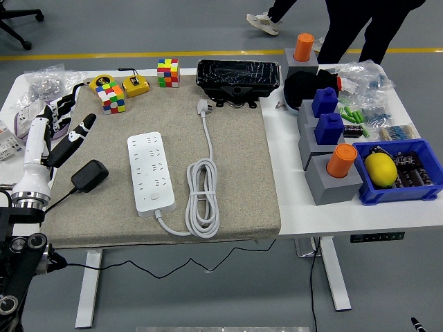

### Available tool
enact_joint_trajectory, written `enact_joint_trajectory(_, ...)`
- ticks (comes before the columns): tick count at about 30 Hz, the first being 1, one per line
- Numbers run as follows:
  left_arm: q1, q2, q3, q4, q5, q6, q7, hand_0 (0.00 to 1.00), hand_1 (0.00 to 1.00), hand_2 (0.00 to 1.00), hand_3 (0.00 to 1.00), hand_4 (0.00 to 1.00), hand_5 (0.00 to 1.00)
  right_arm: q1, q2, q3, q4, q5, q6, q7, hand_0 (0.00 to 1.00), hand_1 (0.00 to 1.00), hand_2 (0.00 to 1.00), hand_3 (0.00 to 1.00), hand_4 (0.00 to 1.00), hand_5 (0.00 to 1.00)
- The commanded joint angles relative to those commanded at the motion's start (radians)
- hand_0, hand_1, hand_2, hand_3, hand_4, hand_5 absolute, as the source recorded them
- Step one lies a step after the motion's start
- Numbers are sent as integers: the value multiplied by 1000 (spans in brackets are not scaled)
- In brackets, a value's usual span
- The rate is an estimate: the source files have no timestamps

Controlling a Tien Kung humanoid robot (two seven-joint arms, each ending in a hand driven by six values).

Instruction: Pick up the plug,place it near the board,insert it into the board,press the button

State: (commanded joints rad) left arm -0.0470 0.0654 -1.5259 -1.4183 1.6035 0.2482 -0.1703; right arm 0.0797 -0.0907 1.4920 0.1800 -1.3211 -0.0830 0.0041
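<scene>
A black plug adapter [90, 176] lies on the beige mat [235, 159], its thin black cord running off the left edge. To its right sits the white power strip [151, 173], with the button [154, 198] at its near end. The strip's white cable lies coiled [203, 195] beside it and ends in a white plug [203, 106] farther back. My left hand [68, 128] hovers just beyond the black adapter at the mat's left edge, fingers spread and holding nothing. Only a fingertip of my right hand shows.
Two colour cubes [113, 97] [167, 72], two yellow tape measures [135, 86] and a black box [238, 80] line the back. Grey blocks with orange and blue pegs [332, 166] and a blue bin [398, 173] fill the right. A person's legs [360, 28] move behind the table.
</scene>
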Motion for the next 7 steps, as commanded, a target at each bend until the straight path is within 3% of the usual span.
enact_joint_trajectory(7, 0, 1, -9, -2, 20, -7, 8, 762, 851, 835, 831, 998, 625, 4, 7, 3, 0, 1, -1, 0, 873, 867, 855, 878, 998, 998)
